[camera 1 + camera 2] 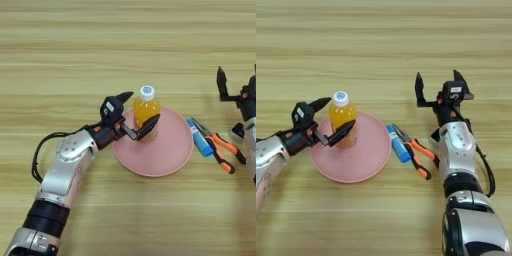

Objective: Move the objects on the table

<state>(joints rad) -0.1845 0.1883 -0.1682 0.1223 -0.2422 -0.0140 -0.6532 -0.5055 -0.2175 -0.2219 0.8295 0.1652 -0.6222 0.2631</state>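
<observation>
Right tool (235,87) cut by left-eye edge; bottle (145,116) base hidden.

- I see the table (125,45) evenly and warmly lit, with no harsh glare.
- Shadows are soft and short: a faint one lies under my left arm (65,170), another under the plate (165,167) rim.
- Fine detail looks soft and slightly blurred throughout.
</observation>
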